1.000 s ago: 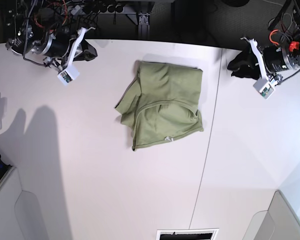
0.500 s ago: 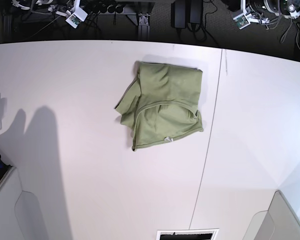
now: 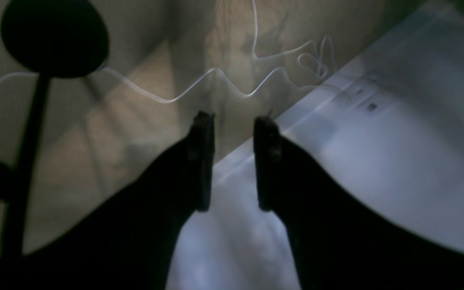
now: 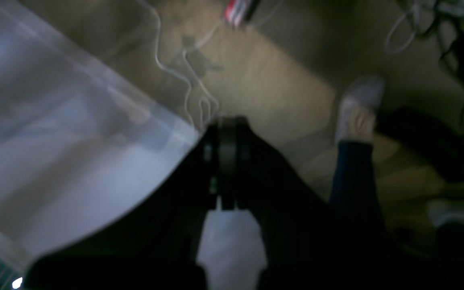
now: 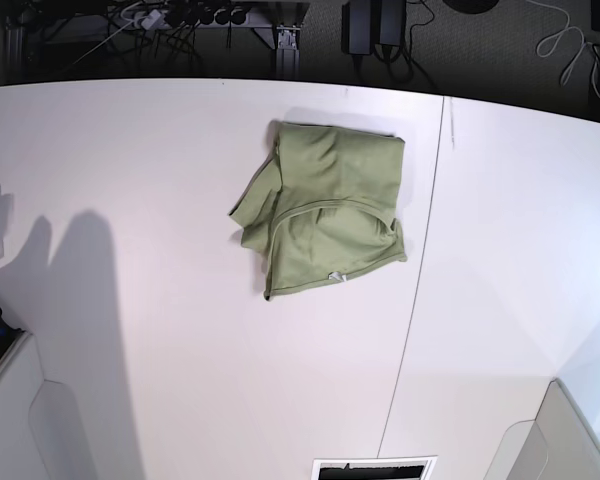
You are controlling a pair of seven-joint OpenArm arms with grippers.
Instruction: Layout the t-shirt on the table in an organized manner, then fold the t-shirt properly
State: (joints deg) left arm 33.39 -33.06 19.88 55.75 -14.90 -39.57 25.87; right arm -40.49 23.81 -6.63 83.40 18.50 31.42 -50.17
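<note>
T-shirt [image 5: 323, 209] lies bunched on white table [image 5: 160, 330]; cables [image 5: 170, 18] behind.

Olive t-shirt [image 5: 325, 205] folded, mid table [image 5: 130, 350]

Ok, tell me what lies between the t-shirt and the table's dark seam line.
Nothing: in the base view, only bare white table separates the t-shirt from the seam line on its right.
</note>
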